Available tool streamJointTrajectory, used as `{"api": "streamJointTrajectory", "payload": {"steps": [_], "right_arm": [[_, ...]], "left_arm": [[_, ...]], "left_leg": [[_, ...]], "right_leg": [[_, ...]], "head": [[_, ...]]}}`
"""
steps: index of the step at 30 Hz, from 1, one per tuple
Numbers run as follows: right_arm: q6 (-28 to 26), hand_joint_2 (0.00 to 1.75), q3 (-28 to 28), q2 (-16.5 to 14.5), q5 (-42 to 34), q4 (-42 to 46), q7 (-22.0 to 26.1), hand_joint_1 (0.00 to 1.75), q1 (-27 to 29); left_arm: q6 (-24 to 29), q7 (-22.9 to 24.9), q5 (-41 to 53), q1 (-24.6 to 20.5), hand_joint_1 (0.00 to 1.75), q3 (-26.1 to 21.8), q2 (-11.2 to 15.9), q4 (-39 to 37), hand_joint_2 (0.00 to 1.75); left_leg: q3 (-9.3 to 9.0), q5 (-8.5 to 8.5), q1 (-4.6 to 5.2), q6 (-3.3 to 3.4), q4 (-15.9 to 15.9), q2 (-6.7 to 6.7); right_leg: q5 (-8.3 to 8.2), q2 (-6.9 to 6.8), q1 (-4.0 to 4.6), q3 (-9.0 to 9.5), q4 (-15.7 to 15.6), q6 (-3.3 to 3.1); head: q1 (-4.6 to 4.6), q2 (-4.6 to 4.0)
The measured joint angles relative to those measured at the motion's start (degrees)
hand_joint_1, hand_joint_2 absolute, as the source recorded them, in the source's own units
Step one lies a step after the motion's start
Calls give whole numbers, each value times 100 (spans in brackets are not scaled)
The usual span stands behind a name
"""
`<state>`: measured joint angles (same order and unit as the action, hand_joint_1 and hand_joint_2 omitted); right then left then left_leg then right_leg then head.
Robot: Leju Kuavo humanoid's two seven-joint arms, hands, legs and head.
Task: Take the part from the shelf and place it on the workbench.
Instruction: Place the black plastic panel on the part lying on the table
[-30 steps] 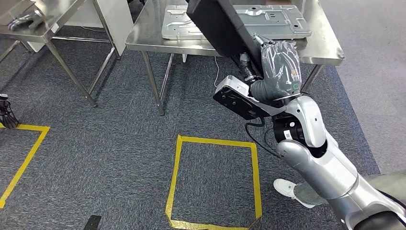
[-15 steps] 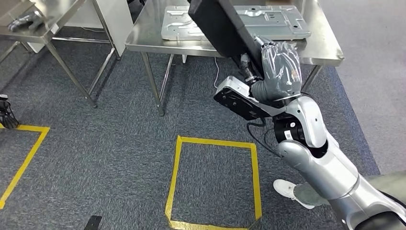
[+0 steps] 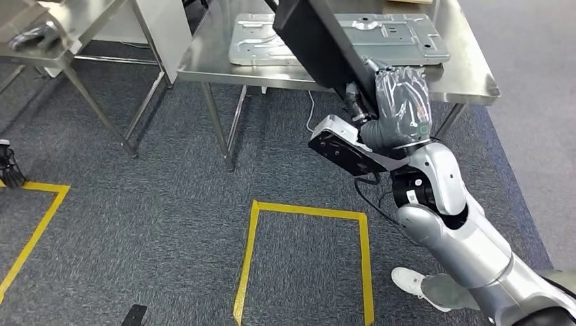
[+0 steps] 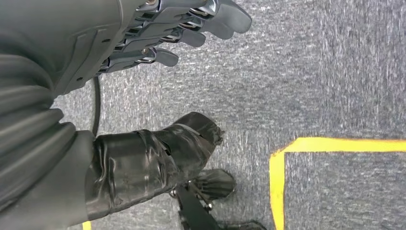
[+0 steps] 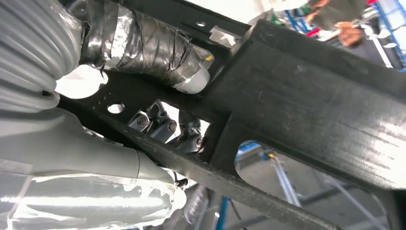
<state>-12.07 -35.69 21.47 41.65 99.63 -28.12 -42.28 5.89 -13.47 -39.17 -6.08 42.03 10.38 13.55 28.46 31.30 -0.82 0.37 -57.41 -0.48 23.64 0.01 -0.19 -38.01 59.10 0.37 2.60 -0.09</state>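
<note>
My right hand (image 3: 401, 102), wrapped in clear film, grips the lower end of the part (image 3: 316, 41), a large black frame-like panel. The part is held tilted up, and its upper end reaches over the front edge of the steel workbench (image 3: 217, 64). In the right wrist view the taped thumb (image 5: 143, 43) presses on one face of the black part (image 5: 306, 96) while the fingers show through a cutout from the other side. My left hand (image 4: 143, 57) hangs over the grey carpet with fingers spread and nothing in it.
A silver stamped metal plate (image 3: 380, 30) lies on the workbench behind the part. A second steel table (image 3: 68, 47) stands at the far left. Yellow tape squares (image 3: 306, 210) mark the carpet. A person's white shoe (image 3: 411, 280) is beside my right arm.
The whole picture has shifted a little down and right, so the camera has moved toward the workbench. The right hand still holds the black part at the same tilt.
</note>
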Motion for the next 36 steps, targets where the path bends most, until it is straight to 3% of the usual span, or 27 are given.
{"api": "streamJointTrajectory", "payload": {"steps": [2, 3, 5, 7, 8, 9, 10, 13, 14, 15, 17, 19, 20, 22, 23, 24, 25, 26, 28, 29, 30, 32, 34, 36], "right_arm": [[-5, 175, 12, 14, 2, 3, -7, 175, 13], [-8, 175, 20, 22, 2, 5, -10, 175, 16], [-13, 175, 32, 34, 3, 9, -12, 175, 35], [-14, 175, 31, 35, 3, 10, -10, 175, 73], [-14, 175, 30, 37, 3, 10, -10, 175, 91], [-13, 175, 30, 38, 3, 10, -10, 175, 102], [-13, 175, 30, 40, 3, 10, -10, 175, 108], [-14, 175, 25, 48, 2, 3, -10, 175, 141], [-15, 175, 23, 51, 2, 4, -9, 175, 153], [-17, 175, 24, 51, 2, 14, -8, 175, 157], [-20, 175, 46, 61, 3, 44, -7, 175, 136], [-21, 175, 70, 76, 3, 62, -8, 175, 115], [-19, 175, 76, 82, 3, 62, -8, 175, 116], [-3, 175, 76, 85, 4, 61, -8, 175, 133], [15, 175, 76, 89, 8, 60, -10, 175, 143], [35, 175, 76, 92, 13, 59, -13, 175, 149], [58, 175, 76, 96, 23, 58, -15, 175, 152], [84, 175, 76, 97, 32, 54, -16, 175, 155], [137, 175, 74, 100, 49, 35, -19, 175, 175], [161, 175, 74, 106, 56, 32, -22, 175, 190], [177, 175, 74, 112, 65, 37, -27, 175, 201], [189, 175, 78, 126, 90, 57, -41, 175, 188], [196, 175, 81, 133, 120, 63, -59, 175, 164], [214, 175, 83, 134, 140, 68, -68, 175, 168]], "left_arm": [[-5, -1, 0, -4, 0, 0, -2, 0, 175], [-8, 0, 0, -8, 0, 0, -2, 0, 175], [-12, 0, 0, -4, 0, 0, -2, 0, 175], [-16, 2, 0, 23, 0, 0, -3, 0, 175], [-18, 2, 0, 41, 0, 0, -3, 0, 175], [-19, 3, 0, 55, 0, 0, -4, 0, 175], [-19, 3, 0, 66, 0, 0, -4, 0, 175], [-20, 11, 2, 112, 0, 1, 5, -5, 175], [-20, 15, 2, 119, 0, 2, 6, -7, 175], [-20, 17, 3, 112, 0, 2, 3, -7, 175], [-19, 15, 2, 54, 0, 2, 10, -7, 175], [-19, 11, 1, 12, 0, 1, 31, -7, 175], [-19, 11, 1, 9, 0, 1, 38, -7, 175], [-12, 18, 0, 16, 0, 2, 44, -7, 175], [8, 30, 1, 21, 0, 2, 42, -7, 175], [36, 45, 1, 25, 0, 2, 37, -7, 175], [79, 66, 2, 26, 0, 2, 26, -7, 175], [134, 86, 2, 28, 0, 2, 13, -8, 175], [241, 116, 2, 23, 0, 2, -7, -11, 175], [292, 125, 2, 19, 0, 3, -9, -14, 175], [334, 128, 2, 12, 0, 3, -9, -14, 175], [400, 125, 1, 10, 0, 4, -3, -15, 175], [439, 110, 1, 3, 0, 4, 1, -15, 175], [466, 91, 0, -14, 0, 4, -4, -15, 175]], "left_leg": [[60, -77, -5, -44, -223, 12], [221, -135, -12, -49, -507, 16], [750, -113, -11, -46, -1254, 20], [1242, 268, -2, -55, -1668, 19], [1399, 476, 0, -54, -1651, 19], [1499, 581, 4, -40, -1493, 19], [1549, 453, 14, -5, -1212, 18], [1508, -930, 101, 124, -368, 0], [1446, -1180, 139, 147, -278, -3], [1367, -1152, 176, 159, -280, -4], [1166, -956, 186, 194, -243, -6], [916, -780, 151, 231, -183, -11], [780, -683, 134, 246, -160, -11], [475, -494, 106, 254, -117, -20], [308, -393, 91, 245, -95, -39], [137, -292, 71, 227, -76, -63], [-33, -172, 51, 205, -59, -91], [-182, -50, 34, 175, -47, -117], [-404, 190, 30, 111, -64, -160], [-470, 284, 37, 79, -48, -174], [-500, 314, 45, 46, -87, -180], [-433, 230, 41, -6, -241, -158], [-202, 195, 32, -52, -643, -84], [157, 506, 28, -100, -1194, -20]], "right_leg": [[56, 2, -10, 152, -60, -97], [101, 0, -6, 248, -89, -137], [231, -5, 9, 458, -145, -187], [407, -2, 36, 712, -187, -199], [509, 2, 53, 864, -206, -201], [622, 6, 71, 1032, -222, -201], [744, 9, 90, 1203, -234, -200], [1120, 51, 98, 1596, -260, -157], [1202, 71, 82, 1709, -262, -124], [1207, 88, 68, 1774, -198, -87], [945, 87, 43, 1608, 323, -33], [646, 72, 34, 1019, 1202, 16], [671, 63, 21, 691, 1545, 39], [1154, 57, -8, 148, 1796, 89], [1439, 56, -24, -50, 1728, 115], [1611, 56, -35, -196, 1556, 138], [1567, 55, -41, -301, 1294, 148], [1196, 52, -45, -375, 948, 149], [40, 35, -42, -458, 350, 110], [-384, 34, -32, -460, 203, 71], [-558, 40, -29, -452, 159, 24], [-503, 59, -31, -400, 150, -79], [-473, 64, -42, -354, 102, -162], [-441, 68, -35, -308, 67, -208]], "head": [[5, 0], [9, 0], [18, 0], [20, 0], [19, 0], [19, 0], [19, 0], [-19, 0], [-38, 0], [-50, 0], [-43, 0], [-46, 0], [-57, 0], [-66, 0], [-70, 0], [-72, 0], [-75, 0], [-80, 0], [-102, 0], [-107, 0], [-105, 0], [-98, 0], [-101, 0], [-94, 0]]}}
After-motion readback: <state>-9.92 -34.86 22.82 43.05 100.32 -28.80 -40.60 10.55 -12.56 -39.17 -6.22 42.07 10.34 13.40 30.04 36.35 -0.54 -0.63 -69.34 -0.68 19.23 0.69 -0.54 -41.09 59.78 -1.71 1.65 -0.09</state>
